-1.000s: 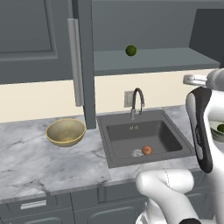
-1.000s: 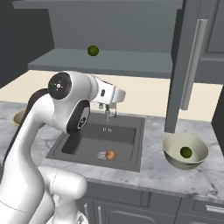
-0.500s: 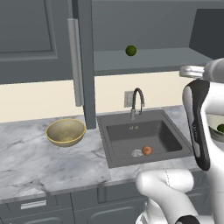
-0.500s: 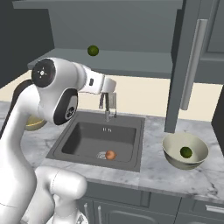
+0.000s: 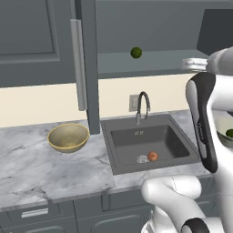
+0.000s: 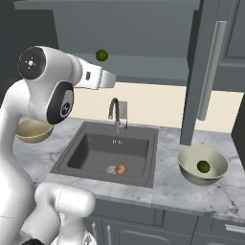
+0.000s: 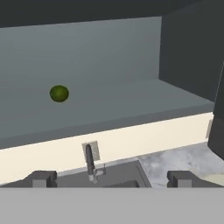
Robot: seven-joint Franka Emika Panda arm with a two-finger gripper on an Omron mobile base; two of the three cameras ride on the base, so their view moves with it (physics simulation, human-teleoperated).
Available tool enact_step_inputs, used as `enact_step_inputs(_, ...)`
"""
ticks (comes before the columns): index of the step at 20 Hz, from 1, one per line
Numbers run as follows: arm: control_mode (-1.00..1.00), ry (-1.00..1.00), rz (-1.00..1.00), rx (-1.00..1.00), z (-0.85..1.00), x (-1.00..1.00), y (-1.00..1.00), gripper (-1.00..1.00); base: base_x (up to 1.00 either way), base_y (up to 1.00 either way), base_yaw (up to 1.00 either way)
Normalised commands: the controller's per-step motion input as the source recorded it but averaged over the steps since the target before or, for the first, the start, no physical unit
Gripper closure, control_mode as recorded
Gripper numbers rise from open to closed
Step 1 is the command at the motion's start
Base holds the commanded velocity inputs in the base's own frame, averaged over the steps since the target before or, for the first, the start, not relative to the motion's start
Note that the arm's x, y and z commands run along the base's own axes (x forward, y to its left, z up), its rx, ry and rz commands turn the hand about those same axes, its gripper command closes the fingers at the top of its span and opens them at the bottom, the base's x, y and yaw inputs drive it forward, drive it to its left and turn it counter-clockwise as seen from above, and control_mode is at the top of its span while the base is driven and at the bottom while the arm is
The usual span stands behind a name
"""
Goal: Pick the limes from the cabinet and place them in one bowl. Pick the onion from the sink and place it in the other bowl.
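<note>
No readable text, label, brand, number or sign on anything I see right now. Cabinet (image 6: 210,72) door plain, handle bare. Sink (image 5: 150,142) wall shows few tiny pale marks under faucet (image 5: 142,105), too small for me to read. Wall plate behind faucet blank. Both bowls unmarked. My own arm casing carries faint lettering, too small for me to read.

Left and right base views look forward and down from behind the arm, sharing the sink (image 5: 148,142) (image 6: 107,153), faucet (image 5: 142,105) (image 6: 115,113) and cabinet shelf (image 5: 150,61) (image 6: 139,64). Hand view faces the shelf (image 7: 109,109) closer, level, above the faucet (image 7: 90,162).
</note>
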Motion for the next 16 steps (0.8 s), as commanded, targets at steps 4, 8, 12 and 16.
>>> enact_step_inputs(4, -1.00, 0.00, 0.13, 0.00, 0.21, 0.00, 0.33, -1.00, 0.00, 0.00, 0.00)
enact_step_inputs(8, -1.00, 0.00, 0.12, 0.00, 0.07, 0.09, 0.36, -1.00, 0.00, 0.00, 0.00)
enact_step_inputs(12, -1.00, 0.00, 0.09, 0.00, 0.00, 0.17, 0.31, -1.00, 0.00, 0.00, 0.00)
enact_step_inputs(16, -1.00, 0.00, 0.08, 0.00, -0.03, 0.25, 0.23, -1.00, 0.00, 0.00, 0.00)
